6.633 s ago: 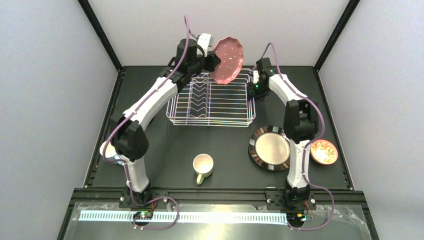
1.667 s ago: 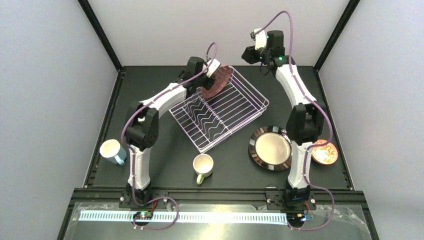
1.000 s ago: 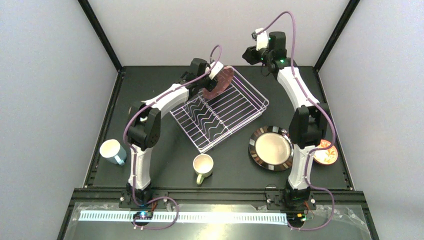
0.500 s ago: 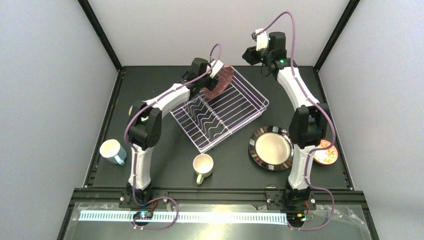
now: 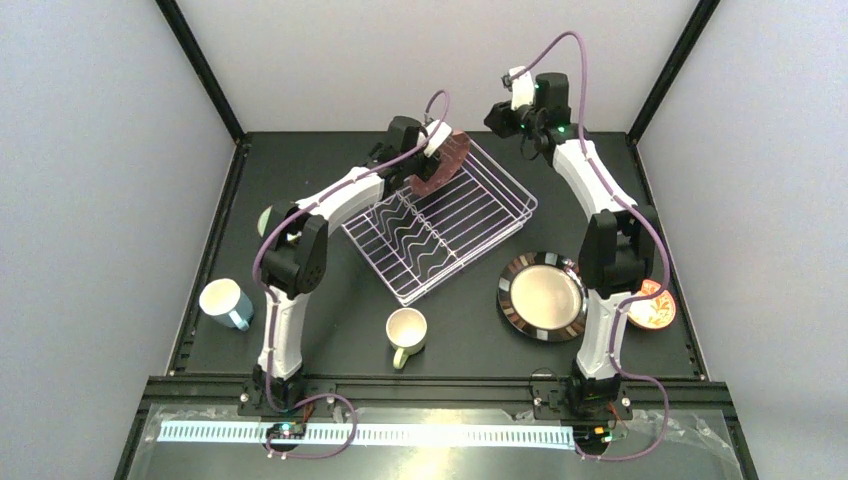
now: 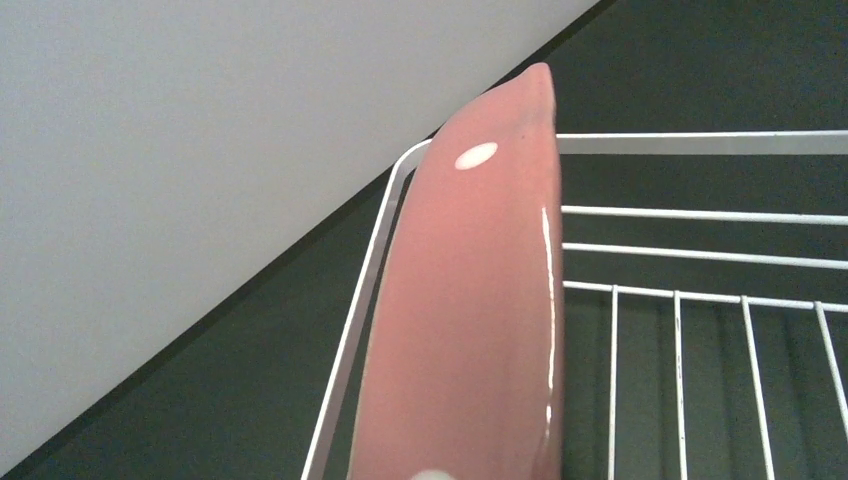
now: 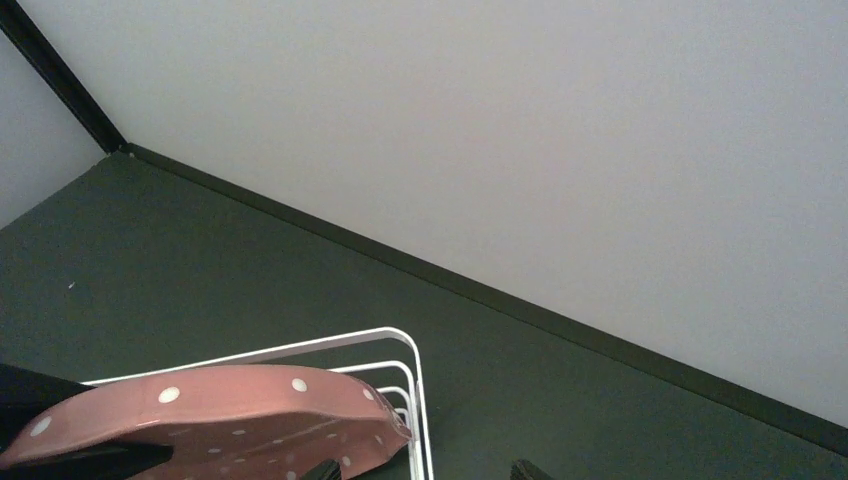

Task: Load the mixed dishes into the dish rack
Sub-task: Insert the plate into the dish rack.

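Showing: two plates, pink plate (image 5: 446, 160) plus dark-rimmed plate (image 5: 541, 296) | two mugs (image 5: 225, 300) (image 5: 406, 328) | one orange bowl (image 5: 656, 308) | one half-hidden green dish (image 5: 263, 218) | one dish rack (image 5: 480, 215)

Robot lab test cell.
Grey panels (image 5: 90, 150) and black frame posts (image 5: 200, 70) enclose a dark counter (image 5: 460, 330) with bolted arms (image 5: 283, 330).

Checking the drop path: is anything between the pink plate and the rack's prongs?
Nothing visible. The left gripper holds the pink dotted plate on edge at the far corner of the dish rack; its zigzag prongs stand bare.
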You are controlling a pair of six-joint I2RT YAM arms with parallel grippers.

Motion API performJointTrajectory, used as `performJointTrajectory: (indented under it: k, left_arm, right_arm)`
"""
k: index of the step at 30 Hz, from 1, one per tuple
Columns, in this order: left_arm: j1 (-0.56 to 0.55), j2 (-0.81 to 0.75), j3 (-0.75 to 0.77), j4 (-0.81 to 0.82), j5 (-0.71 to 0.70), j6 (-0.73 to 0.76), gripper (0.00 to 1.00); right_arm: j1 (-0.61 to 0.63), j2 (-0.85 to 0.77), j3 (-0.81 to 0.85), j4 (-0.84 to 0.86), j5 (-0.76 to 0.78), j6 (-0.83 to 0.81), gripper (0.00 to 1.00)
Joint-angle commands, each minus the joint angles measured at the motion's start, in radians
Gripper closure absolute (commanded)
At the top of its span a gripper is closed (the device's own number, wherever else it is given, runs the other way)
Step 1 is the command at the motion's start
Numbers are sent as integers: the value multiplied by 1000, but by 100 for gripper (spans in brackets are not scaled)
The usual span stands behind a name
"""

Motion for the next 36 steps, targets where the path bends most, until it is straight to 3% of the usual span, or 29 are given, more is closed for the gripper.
performJointTrajectory:
  k: [1,15,20,26,36]
  left_arm:
    - [6,73,13,-61,-116,69,99]
    - [-2,101,46,-140,-198,34,96]
    - [-3,94,47,-144,-199,-12,82]
    - [-3,88,75,-163,-200,-91,58]
    - [0,89,134,-207,-204,-151,47]
  right_arm:
    - [-4,-47,-40,65,11,1,2]
    - [-4,-57,-79,86,20,-9,2]
    - [-4,-51,-64,73,9,-11,2]
    - [-5,-45,-34,43,9,-21,2]
    - [-5,-45,-8,16,-2,-18,2]
